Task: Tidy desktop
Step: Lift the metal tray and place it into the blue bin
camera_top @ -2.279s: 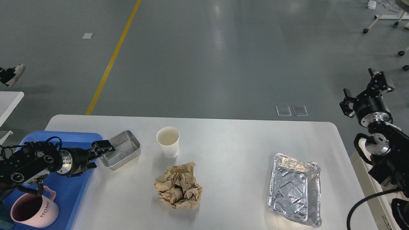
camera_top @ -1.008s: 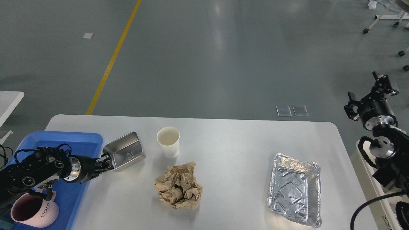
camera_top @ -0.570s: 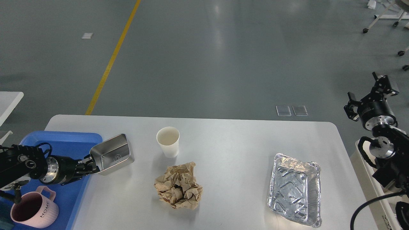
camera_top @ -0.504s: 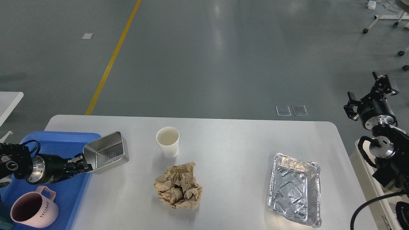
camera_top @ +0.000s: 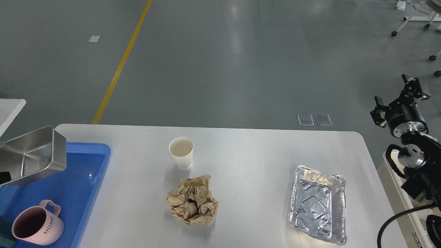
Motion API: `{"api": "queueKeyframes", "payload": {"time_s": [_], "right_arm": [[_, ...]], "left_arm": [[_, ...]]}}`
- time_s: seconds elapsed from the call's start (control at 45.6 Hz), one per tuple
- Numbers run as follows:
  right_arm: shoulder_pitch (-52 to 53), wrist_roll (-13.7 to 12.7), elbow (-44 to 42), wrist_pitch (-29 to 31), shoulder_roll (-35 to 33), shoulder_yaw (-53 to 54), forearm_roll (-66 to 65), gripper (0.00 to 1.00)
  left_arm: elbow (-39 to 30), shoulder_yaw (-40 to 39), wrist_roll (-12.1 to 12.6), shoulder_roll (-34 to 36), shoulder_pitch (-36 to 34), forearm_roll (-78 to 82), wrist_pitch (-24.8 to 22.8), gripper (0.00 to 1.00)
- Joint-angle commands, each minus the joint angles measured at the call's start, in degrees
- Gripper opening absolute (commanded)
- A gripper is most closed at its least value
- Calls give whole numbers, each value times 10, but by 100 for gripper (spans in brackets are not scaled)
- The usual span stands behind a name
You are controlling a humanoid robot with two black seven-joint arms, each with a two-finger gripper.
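Observation:
The white desktop [camera_top: 258, 155] holds a white paper cup [camera_top: 181, 151], a crumpled ball of brown paper [camera_top: 193, 201] and an empty foil tray [camera_top: 317, 203]. A steel box [camera_top: 31, 155] hangs tilted in the air over the blue tray [camera_top: 75, 182] at the far left. Only a dark bit of my left gripper [camera_top: 2, 176] shows at the view's edge, at the box's near rim; the box is held up by it. My right gripper [camera_top: 399, 96] is open and empty, raised beyond the desktop's right edge.
A pink mug [camera_top: 36, 224] marked HOME stands in the blue tray's near corner. A small white table corner [camera_top: 8, 110] shows at the far left. Grey floor with a yellow line [camera_top: 120, 63] lies beyond the desktop.
My left gripper has lifted the steel box off the desktop and carried it left, over the blue tray; the arm has drawn almost out of view. The right arm has hardly moved.

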Motion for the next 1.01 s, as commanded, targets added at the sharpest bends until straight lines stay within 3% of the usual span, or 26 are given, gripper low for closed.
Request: {"api": "queueKeyframes", "payload": {"time_s": [0.0,0.088,0.329,0.46,0.614,0.745,0.986], "right_arm": [[1,0,0,0,0,0,0,100],[1,0,0,0,-1,0,0,100],[2,0,0,0,2,0,0,100],[2,0,0,0,2,0,0,100],[2,0,1,0,6,-1,0,100],[2,0,1,0,6,0,0,100],[3,0,1,0,10,0,0,100]], "left_arm": [[0,1,-61,79,0,0,-21,0],[6,3,-85,103,1,1,-26,0],[52,26,-73,59,0,-46,7,0],[132,49,-10,-3,2,-155,15,0],[228,50,38,-87,3,-243,15,0],[293,50,96,-154,11,-305,15,0],[420,46,146,-307,12,-334,19,0]]}}
